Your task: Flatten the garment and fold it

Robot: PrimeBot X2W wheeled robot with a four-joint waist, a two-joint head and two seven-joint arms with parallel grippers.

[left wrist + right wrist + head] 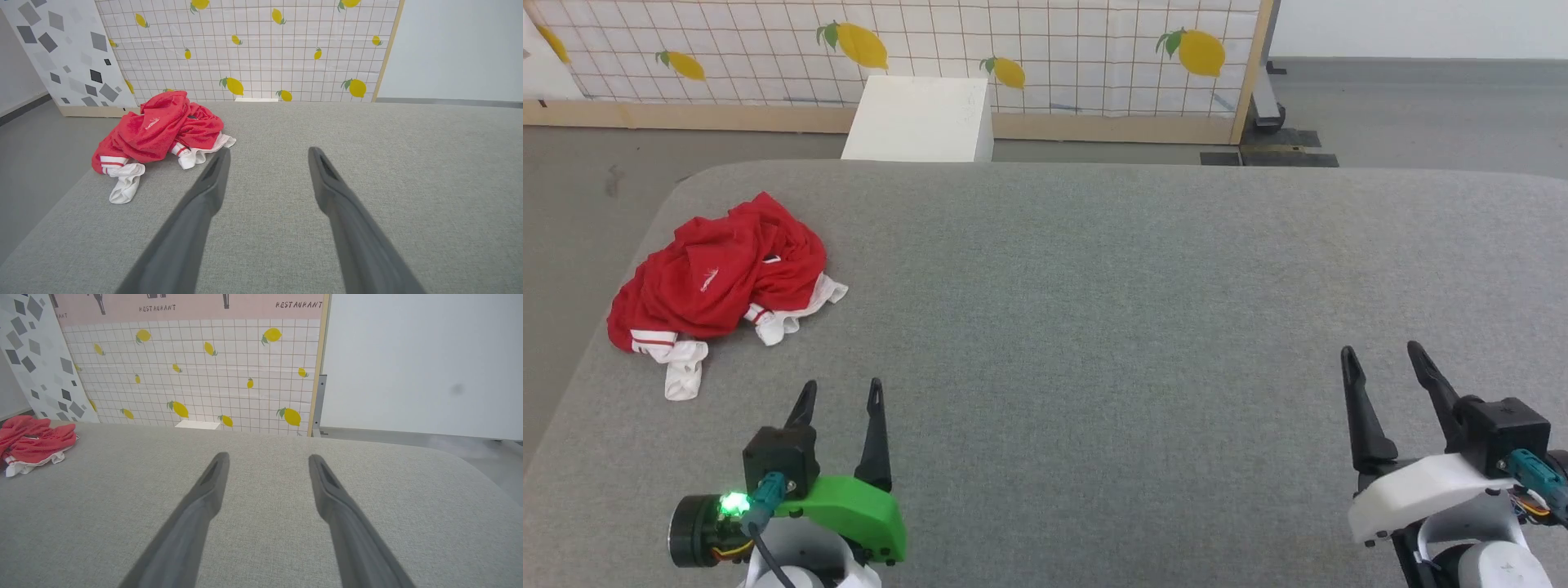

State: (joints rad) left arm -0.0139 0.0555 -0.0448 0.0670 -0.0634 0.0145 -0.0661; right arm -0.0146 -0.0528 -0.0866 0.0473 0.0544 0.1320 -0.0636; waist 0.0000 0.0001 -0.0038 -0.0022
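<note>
The garment (719,273) is a red shirt with white, red-striped sleeve ends, crumpled in a heap near the left edge of the grey table (1094,327). The left wrist view has the garment (159,130) ahead and to the left, and in the right wrist view the garment (34,443) sits at the far left. My left gripper (841,392) hovers open over the table, a short way in front and to the right of the heap, with nothing between its fingers. Far across at the lower right my right gripper (1380,355) is open and empty too.
A white box (920,120) stands on the floor behind the table's far edge. A lemon-print tiled panel (1013,49) with a wooden frame runs along the back. Grey floor (572,196) lies left of the table.
</note>
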